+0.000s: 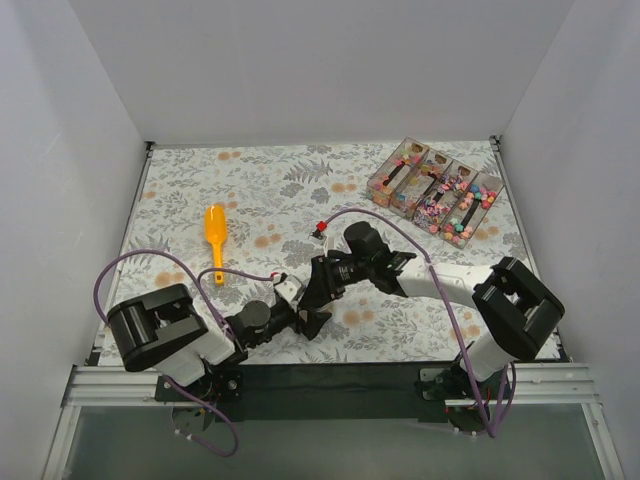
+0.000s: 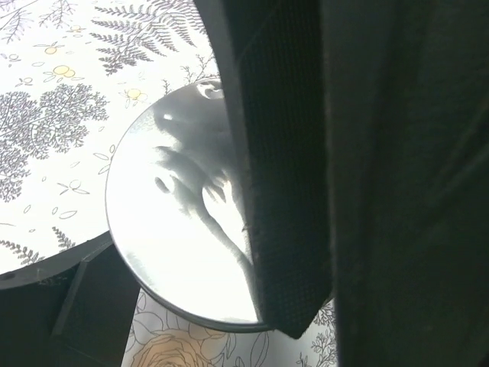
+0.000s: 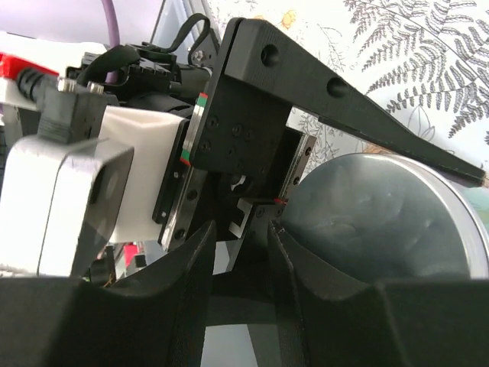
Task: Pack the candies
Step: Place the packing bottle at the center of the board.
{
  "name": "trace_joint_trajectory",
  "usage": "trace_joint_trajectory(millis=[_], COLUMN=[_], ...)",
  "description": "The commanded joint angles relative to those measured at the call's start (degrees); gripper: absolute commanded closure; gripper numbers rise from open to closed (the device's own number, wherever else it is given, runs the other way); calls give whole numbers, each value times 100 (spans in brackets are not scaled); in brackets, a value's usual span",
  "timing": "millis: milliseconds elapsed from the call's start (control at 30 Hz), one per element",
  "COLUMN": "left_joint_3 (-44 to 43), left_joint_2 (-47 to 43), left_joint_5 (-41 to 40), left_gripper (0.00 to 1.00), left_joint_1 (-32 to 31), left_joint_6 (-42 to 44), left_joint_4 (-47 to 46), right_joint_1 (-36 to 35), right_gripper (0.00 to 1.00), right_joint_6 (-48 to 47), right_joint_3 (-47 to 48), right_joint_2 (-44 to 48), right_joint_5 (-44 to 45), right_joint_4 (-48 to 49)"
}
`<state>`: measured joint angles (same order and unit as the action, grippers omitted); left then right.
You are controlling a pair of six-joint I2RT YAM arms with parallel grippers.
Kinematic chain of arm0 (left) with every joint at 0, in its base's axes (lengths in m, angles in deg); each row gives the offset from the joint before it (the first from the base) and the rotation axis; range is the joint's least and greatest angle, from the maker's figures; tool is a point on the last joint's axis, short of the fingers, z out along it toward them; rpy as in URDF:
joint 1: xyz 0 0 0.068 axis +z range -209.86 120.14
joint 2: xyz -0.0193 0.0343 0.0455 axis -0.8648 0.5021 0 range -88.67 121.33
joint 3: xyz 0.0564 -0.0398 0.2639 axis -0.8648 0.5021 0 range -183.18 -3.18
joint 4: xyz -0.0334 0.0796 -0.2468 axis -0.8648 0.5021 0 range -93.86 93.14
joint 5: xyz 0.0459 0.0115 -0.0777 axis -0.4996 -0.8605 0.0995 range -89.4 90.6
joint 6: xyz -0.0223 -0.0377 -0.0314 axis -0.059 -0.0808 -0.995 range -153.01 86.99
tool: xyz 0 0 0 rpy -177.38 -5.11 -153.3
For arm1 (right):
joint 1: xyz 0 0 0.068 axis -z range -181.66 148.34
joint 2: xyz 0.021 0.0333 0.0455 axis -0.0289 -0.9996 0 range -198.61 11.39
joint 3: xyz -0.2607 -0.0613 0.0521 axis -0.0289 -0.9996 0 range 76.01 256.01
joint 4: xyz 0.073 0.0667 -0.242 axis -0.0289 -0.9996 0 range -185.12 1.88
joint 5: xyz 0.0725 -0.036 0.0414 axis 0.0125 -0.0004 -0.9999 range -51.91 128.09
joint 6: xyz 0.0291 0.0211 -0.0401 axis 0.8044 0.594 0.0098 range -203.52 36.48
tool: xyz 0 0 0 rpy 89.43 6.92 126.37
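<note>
Candies (image 1: 433, 207) in clear boxes (image 1: 380, 188), far right corner of worktop (image 1: 260, 185), well apart from both claws. Left claw (image 1: 307, 318) spread wide, close to round silver tin (image 2: 176, 222). Right claw (image 1: 322, 282) beside it; partly shut.

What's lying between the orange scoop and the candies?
Top view: only tablecloth between scoop and candies, crossed midway by the right arm's purple cable.

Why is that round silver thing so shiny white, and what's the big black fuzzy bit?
Left wrist view: the round metal disc glares white with dark reflections; the black finger sits too near the lens, so it blurs. Right wrist view: that disc looks dull grey, no glare. Top view: even light, the candies look tiny.
</note>
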<state>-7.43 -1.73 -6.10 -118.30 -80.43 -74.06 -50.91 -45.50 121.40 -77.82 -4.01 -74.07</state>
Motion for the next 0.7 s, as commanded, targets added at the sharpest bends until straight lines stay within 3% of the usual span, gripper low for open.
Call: trace_joint_trajectory(millis=[0,367,667], left_joint_3=[258,626,672], left_joint_2=[-291,-2082,-2392], left_joint_5=[-780,-711,141], left_gripper=[14,10,7], left_joint_1=[139,139,139], left_joint_6=[-909,-1085,-734], left_joint_4=[-697,489,551], right_joint_1=[-40,56,83], right_gripper=[57,57,54], right_joint_6=[-269,-348,-383], right_joint_3=[-645,-935,-865], right_joint_2=[-509,-808,-1231], right_joint_5=[229,633,730], right_joint_4=[-1501,-1677,-1826])
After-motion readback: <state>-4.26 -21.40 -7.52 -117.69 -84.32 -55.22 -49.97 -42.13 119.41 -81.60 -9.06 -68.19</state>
